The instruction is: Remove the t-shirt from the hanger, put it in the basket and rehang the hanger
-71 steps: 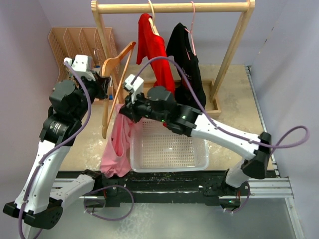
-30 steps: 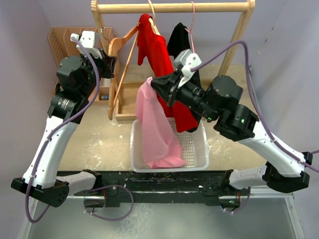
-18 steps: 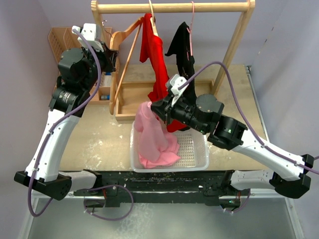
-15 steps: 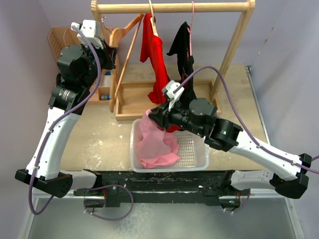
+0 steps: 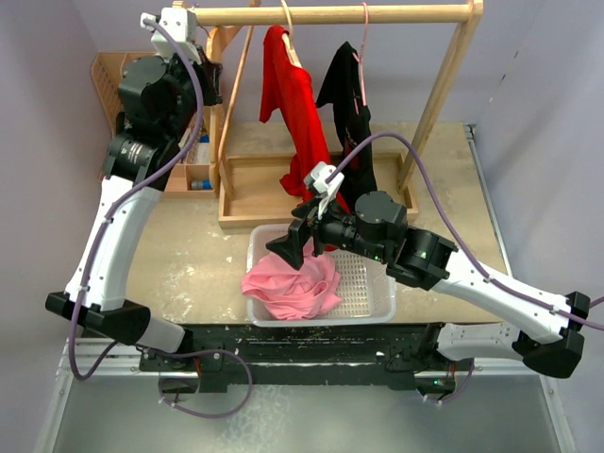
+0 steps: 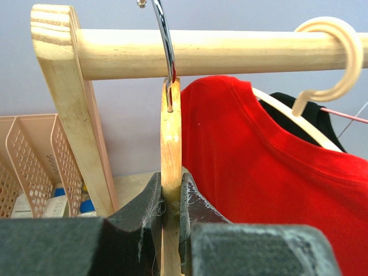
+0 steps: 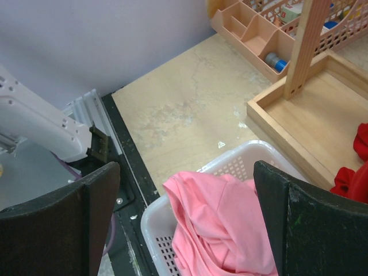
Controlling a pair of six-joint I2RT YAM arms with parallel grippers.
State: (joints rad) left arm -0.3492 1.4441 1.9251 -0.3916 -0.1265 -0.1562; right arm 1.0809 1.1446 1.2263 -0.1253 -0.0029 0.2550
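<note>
Looking down from the top camera, we find the pink t-shirt crumpled in the white basket at the near edge of the tabletop, entirely free of the wooden hanger. The right jaws hang well above the heap, spread wide apart with nothing between them. The left jaws are clamped on the bare hanger's neck, just below its metal hook, which sits up at the wooden rail beside the red shirt.

We judge the removal itself done, since no cloth hangs on the held hanger. The t-shirt looks light, soft and limp. It holds no shape and would drape or bunch wherever it is lifted. If we had to take it again, we would pinch a raised fold near the top of the pile, where the cloth is doubled and gives the jaws something to bite. A single thin layer might slip out, and a low grab risks catching the basket's mesh.
</note>
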